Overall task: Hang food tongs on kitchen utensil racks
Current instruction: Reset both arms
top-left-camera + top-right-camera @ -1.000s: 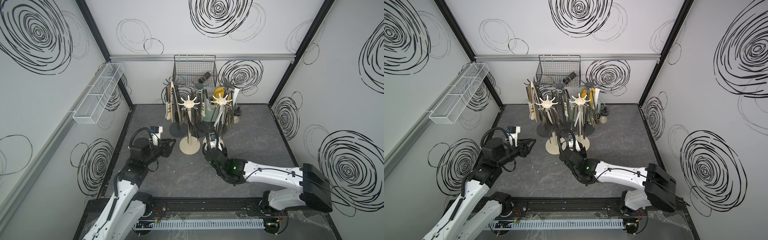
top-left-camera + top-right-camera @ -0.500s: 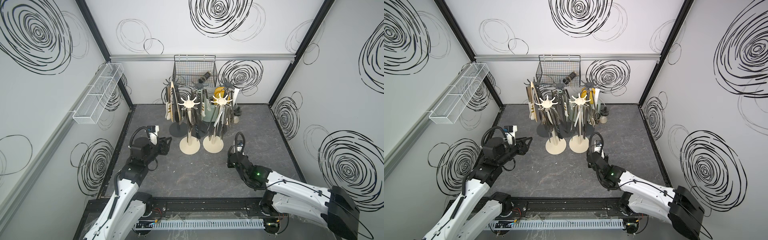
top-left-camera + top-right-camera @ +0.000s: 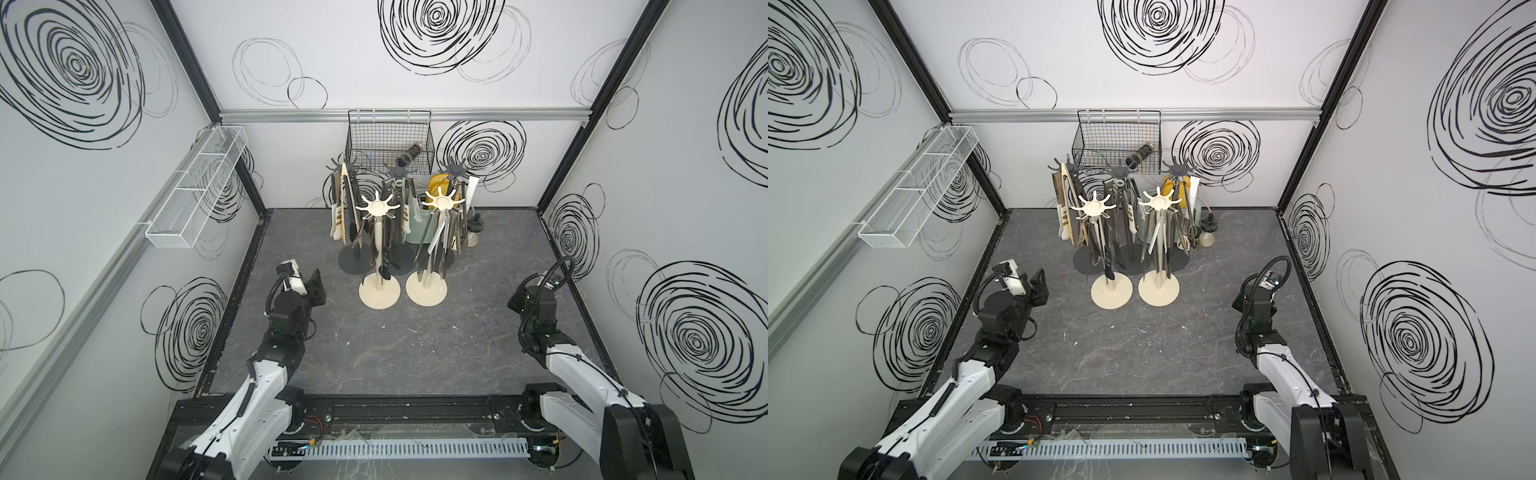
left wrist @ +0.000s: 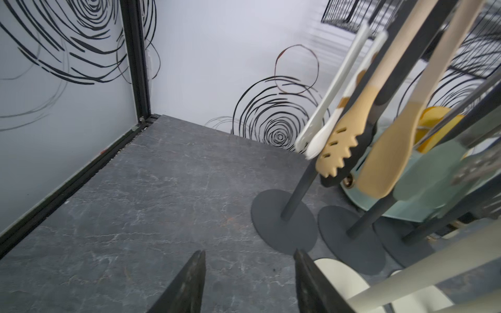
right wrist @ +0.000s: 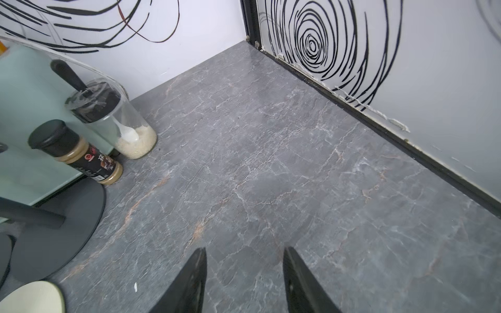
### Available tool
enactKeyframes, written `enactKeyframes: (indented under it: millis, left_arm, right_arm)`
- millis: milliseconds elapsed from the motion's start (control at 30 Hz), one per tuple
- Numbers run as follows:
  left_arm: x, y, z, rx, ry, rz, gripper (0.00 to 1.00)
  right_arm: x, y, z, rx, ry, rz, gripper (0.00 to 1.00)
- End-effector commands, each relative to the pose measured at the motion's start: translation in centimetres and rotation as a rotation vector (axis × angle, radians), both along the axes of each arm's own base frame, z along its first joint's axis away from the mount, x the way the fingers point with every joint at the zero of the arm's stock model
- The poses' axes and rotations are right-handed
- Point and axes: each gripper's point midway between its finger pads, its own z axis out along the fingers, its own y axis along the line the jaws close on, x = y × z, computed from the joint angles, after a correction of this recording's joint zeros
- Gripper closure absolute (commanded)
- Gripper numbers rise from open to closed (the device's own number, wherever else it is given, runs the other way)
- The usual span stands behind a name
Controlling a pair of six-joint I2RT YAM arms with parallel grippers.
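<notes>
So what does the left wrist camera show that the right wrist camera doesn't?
Only left wrist: wooden tongs and cream tongs hanging, plus the black wire basket. Only right wrist: a brown spice jar and a clear jar of white grains. Both: grey marbled table, a dark grey rack base, and that arm's tool open and empty: left tool, right tool.

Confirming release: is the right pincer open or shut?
Open. In the right wrist view the right pincer has its jaws apart, with only bare grey tabletop showing between them; nothing is held.
</notes>
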Motion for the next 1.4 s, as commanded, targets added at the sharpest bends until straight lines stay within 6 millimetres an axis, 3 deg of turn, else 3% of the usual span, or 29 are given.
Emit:
enactKeyframes:
  millis: [0, 100, 233, 333, 400, 500, 567, 633, 700, 733, 867, 900, 933, 1367]
  left_arm:
    - [-0.1, 2.6, 5.4, 0.105, -0.277, 0.123, 0.39]
    - [0.5, 4.2, 3.5, 0.147, -0.246, 0.164, 0.39]
    - [0.0, 6.2, 0.9, 0.045, -0.274, 0.194, 0.39]
    - [1.2, 5.7, -1.1, 0.059, -0.197, 0.125, 0.39]
    - [0.8, 4.6, -1.3, 0.078, -0.239, 0.072, 0.38]
    - [0.8, 2.4, -1.8, 0.144, -0.265, 0.006, 0.28]
    - [1.0, 0.7, -1.4, 0.197, -0.303, -0.061, 0.02]
    - [1.7, 0.6, -2.0, 0.206, -0.252, -0.064, 0.03]
    - [3.4, 0.5, -2.7, 0.202, -0.193, -0.077, 0.03]
    - [4.3, 0.4, -3.2, 0.201, -0.157, -0.088, 0.03]
    - [4.4, 0.2, -3.4, 0.214, -0.145, -0.093, 0.03]
    - [4.5, 0.1, -3.5, 0.215, -0.138, -0.096, 0.03]
    - [4.6, 0.1, -3.5, 0.214, -0.138, -0.096, 0.03]
    - [4.8, 0.1, -3.6, 0.219, -0.127, -0.095, 0.03]
  right_arm:
    - [3.4, -1.1, 4.2, -0.079, -0.121, -0.003, 0.48]
    - [4.8, -2.4, 3.3, -0.115, -0.081, 0.007, 0.45]
    - [3.8, -3.0, 1.5, -0.088, -0.183, 0.046, 0.45]
    - [3.8, -1.8, 2.9, -0.131, -0.256, 0.129, 0.44]
    - [3.4, -1.0, 3.2, -0.151, -0.313, 0.178, 0.44]
    - [2.9, 1.8, 3.0, -0.207, -0.346, 0.319, 0.45]
    - [2.5, 3.3, 3.1, -0.266, -0.393, 0.404, 0.45]
    - [3.3, 4.1, 2.1, -0.273, -0.351, 0.459, 0.44]
    - [5.9, 4.3, 0.4, -0.204, -0.206, 0.483, 0.43]
    - [6.7, 4.5, 0.5, -0.224, -0.203, 0.478, 0.41]
    - [6.5, 4.2, 0.6, -0.243, -0.197, 0.427, 0.36]
    - [6.4, 4.2, 0.6, -0.248, -0.202, 0.426, 0.10]
    - [6.4, 4.1, 0.6, -0.244, -0.196, 0.424, 0.02]
    - [6.3, 4.2, 0.6, -0.247, -0.200, 0.424, 0.02]
